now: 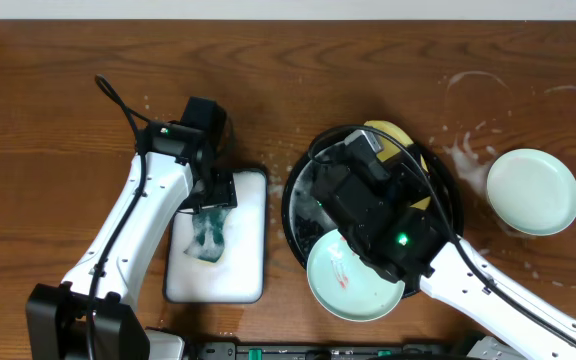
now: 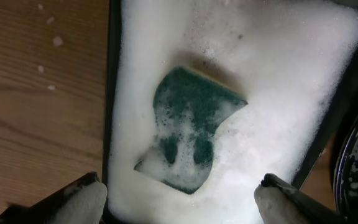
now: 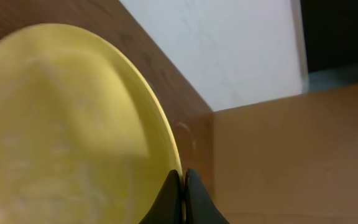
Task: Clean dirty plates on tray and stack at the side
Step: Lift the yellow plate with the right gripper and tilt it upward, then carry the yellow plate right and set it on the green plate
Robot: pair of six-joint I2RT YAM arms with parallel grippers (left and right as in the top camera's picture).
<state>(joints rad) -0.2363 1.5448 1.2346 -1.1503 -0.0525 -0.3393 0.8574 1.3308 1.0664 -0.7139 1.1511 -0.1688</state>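
Right gripper clamped on yellow plate rim, over black tray. Smeared mint plate overlaps the tray's 6 o'clock edge. Second mint plate lies on table at 3 o'clock. Left gripper spread wide above sponge in foamy black tray.

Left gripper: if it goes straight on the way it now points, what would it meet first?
Probably the green sponge in the foamy black tray, straight ahead of the open left gripper.
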